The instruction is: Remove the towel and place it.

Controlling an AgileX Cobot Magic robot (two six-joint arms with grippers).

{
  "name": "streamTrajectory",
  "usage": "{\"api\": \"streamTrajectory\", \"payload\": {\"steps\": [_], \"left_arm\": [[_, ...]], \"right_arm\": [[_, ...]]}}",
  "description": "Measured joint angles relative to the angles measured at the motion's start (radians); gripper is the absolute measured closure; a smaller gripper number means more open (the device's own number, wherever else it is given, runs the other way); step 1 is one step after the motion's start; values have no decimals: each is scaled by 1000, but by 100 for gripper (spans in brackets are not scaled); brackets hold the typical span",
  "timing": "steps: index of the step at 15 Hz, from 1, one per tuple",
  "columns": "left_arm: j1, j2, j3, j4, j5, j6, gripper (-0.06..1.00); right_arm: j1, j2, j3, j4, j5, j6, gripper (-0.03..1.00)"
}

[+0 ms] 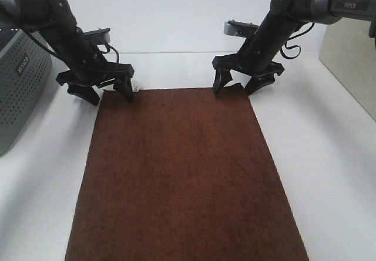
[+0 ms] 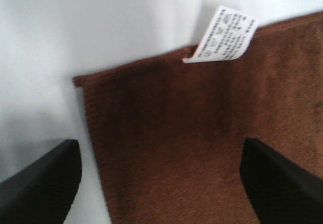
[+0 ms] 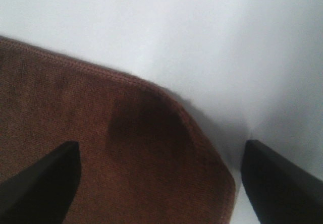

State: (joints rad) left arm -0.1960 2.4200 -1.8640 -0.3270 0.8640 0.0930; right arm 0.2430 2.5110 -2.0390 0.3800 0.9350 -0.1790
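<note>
1. Lying flat on the white worktop point(image 1: 329, 155), towel point(image 1: 182, 173) stretches lengthwise toward the far side.
2. Spread wide, empty: left fingers point(image 1: 125, 88), far towel corner between them, white tag point(image 2: 222, 35) just beside.
3. Spread wide, empty: right fingers point(image 1: 219, 80), other far corner between them.

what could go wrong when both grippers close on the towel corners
The left gripper is open beside the white tag; it might pinch the tag or just the hem, and the towel could slip out on lifting.
The right gripper is open over a rounded, seemingly raised corner; a shallow grip there may let go.
If only one side holds, the long cloth would likely drag skewed across the table.
</note>
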Motion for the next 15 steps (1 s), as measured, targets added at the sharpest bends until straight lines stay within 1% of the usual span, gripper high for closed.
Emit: {"api": "streamTrajectory", "payload": {"steps": [3,4,5,7,9,10,11,12,13,14,15], "left_arm": [[-46,13,-4,-11,-36,-3,20],[-49,16,-4,-14,-45,-12,25],[-49,17,-4,-16,-54,-21,32],[-49,20,-4,-15,-61,-29,50],[-49,24,-7,-8,-59,-30,68],[-49,27,-13,-8,-55,-19,74],[-49,30,-21,-6,-49,0,77],[-49,32,-28,1,-41,18,84],[-49,33,-31,7,-35,38,90],[-49,33,-31,8,-34,55,94],[-49,34,-31,8,-34,74,94]], "right_arm": [[0,0,0,-1,0,0,13],[0,0,0,-6,0,0,14],[0,2,0,-17,0,0,18],[0,3,0,-43,-3,0,30],[0,5,0,-64,-4,0,47],[0,6,0,-65,-4,0,56],[0,8,0,-65,-4,0,62],[0,9,0,-65,-5,0,78],[0,11,0,-64,-7,0,90],[0,11,0,-64,-12,0,96],[0,11,0,-62,-15,0,96]]}}
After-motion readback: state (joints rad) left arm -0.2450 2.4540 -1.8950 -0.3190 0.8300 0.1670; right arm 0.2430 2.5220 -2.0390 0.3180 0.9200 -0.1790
